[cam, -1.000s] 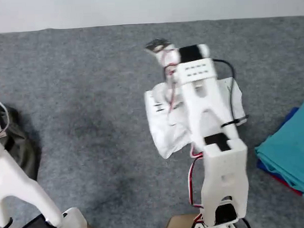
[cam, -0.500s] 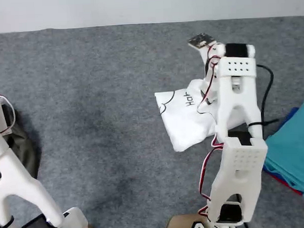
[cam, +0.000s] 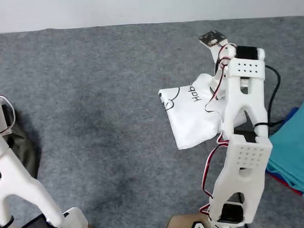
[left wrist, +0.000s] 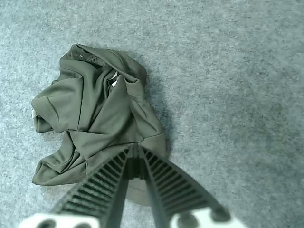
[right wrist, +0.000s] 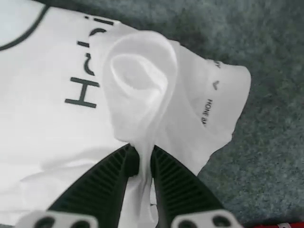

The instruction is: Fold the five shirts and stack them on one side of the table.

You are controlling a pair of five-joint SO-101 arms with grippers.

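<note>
Right end effector (right wrist: 141,156) clamped on a bunched fold of the soft white shirt (cam: 192,117) at 2 o'clock on the grey felt desk (cam: 90,96), folded teal stack (cam: 294,143) at 4, left end effector (left wrist: 135,156) clenched over the crumpled olive shirt (left wrist: 95,118) at 9, possibly not gripping it.

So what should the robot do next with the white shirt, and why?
Probably set the white shirt's pinched cloth down and let go, then take hold of it again to go on arranging it on the table. The right gripper is shut on a pinch of its cloth, and the shirt lies on the table beside the teal-topped stack, not yet on it, so letting go and taking a new hold looks like the natural step.
</note>
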